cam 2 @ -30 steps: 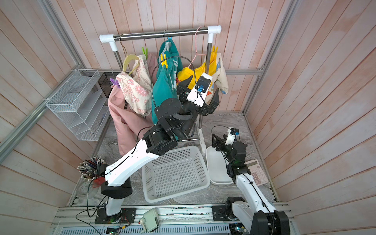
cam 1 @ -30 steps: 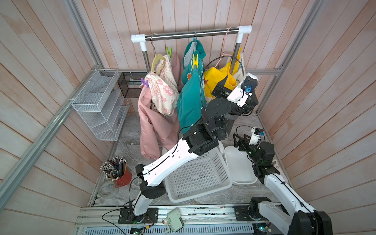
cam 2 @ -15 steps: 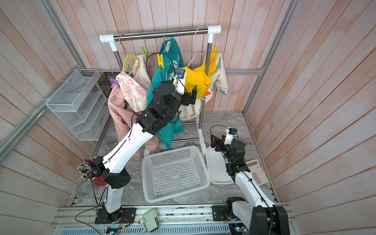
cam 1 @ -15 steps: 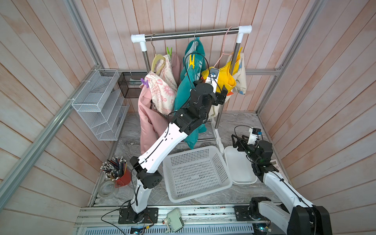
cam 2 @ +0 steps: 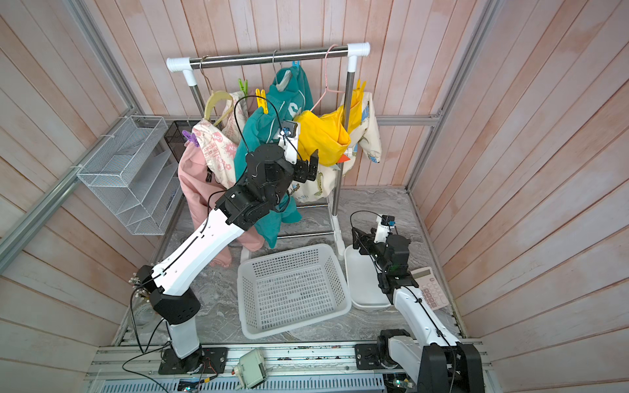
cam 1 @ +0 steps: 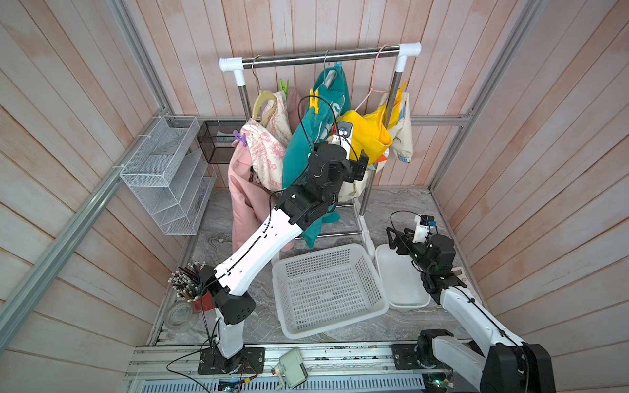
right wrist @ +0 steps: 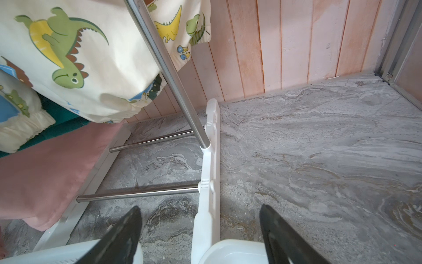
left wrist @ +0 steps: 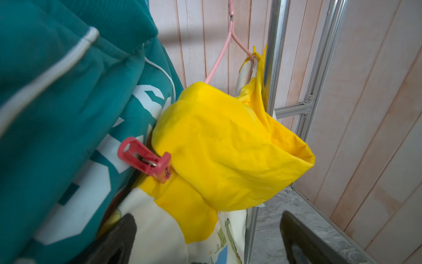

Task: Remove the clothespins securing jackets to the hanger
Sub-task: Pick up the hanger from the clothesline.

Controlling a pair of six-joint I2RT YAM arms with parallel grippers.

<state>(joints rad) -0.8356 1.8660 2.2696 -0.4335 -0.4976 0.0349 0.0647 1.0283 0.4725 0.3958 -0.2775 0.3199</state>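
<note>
Three jackets hang on the rail (cam 1: 320, 58): pink (cam 1: 243, 200), teal (cam 1: 299, 149) and yellow (cam 1: 369, 136). Clothespins show in both top views: green (cam 1: 284, 85), yellow (cam 1: 315, 100) and purple (cam 1: 240, 138). In the left wrist view a red clothespin (left wrist: 143, 160) clamps the yellow jacket's (left wrist: 228, 148) edge beside the teal one (left wrist: 57, 114). My left gripper (cam 1: 360, 166) (left wrist: 207, 228) is open just below that red clothespin, with nothing between its fingers. My right gripper (cam 1: 396, 240) (right wrist: 199, 212) hangs open and empty low by the rack's foot (right wrist: 210, 160).
A white basket (cam 1: 374, 275) and a white tray (cam 1: 401, 282) sit on the floor in front of the rack. A wire shelf (cam 1: 163, 177) is on the left wall and a black mesh box (cam 1: 218, 141) on the back wall. A pencil cup (cam 1: 190, 282) stands at the left arm's base, and a calculator (cam 2: 430, 289) lies by the right arm.
My left arm has swung from in front of the rack's right post in toward the jackets, ending between the teal and yellow ones, still open. The right arm has not moved.
</note>
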